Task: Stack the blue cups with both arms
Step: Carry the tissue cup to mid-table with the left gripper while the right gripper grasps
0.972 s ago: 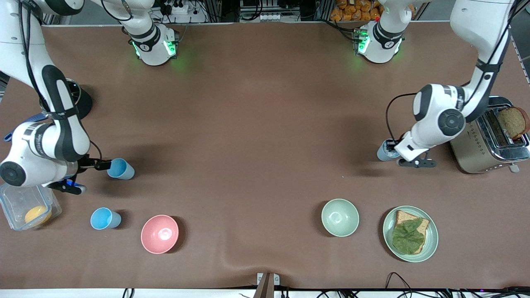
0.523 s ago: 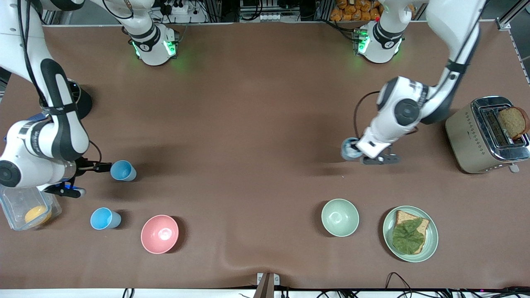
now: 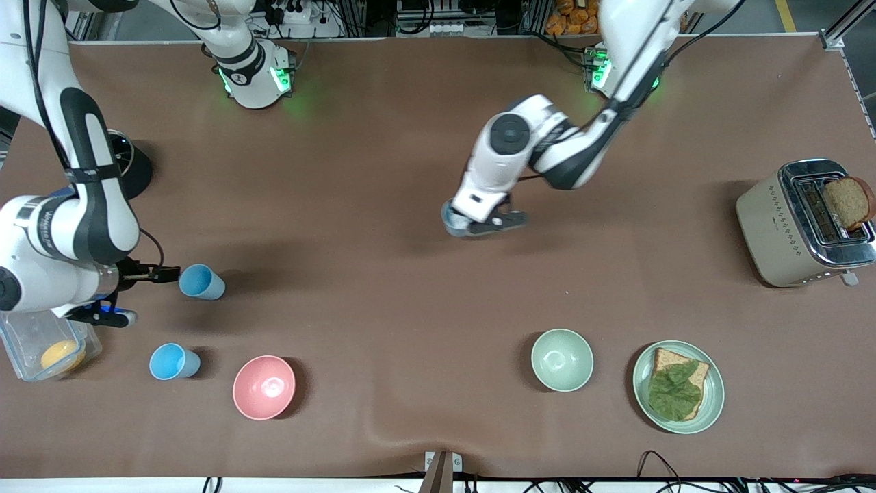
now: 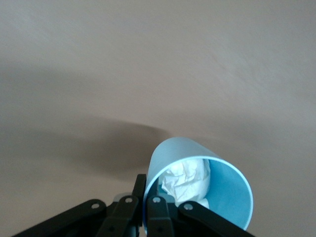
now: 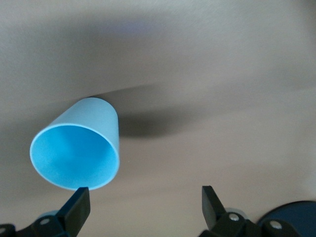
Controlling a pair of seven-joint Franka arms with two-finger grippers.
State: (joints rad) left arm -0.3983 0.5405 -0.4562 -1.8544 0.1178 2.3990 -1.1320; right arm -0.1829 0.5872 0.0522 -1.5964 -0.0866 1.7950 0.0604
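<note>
1. Carrying a pale blue cup (image 3: 453, 220) with a white scrap (image 4: 185, 180) inside, the left gripper (image 3: 479, 222) hangs over the middle of the brown tabletop (image 3: 383, 287), its fingers pinched on the cup's rim.
2. The right gripper (image 3: 140, 291) sits by a second blue cup (image 3: 200, 281) at the right arm's end, fingers spread, the cup off to one side and not held.
3. A third blue cup (image 3: 173, 361) stands nearer the front camera, beside a pink bowl (image 3: 264, 387).
4. The step looks like transport toward the other cups.
5. Next, the carried cup likely needs lowering squarely into an upright cup.
</note>
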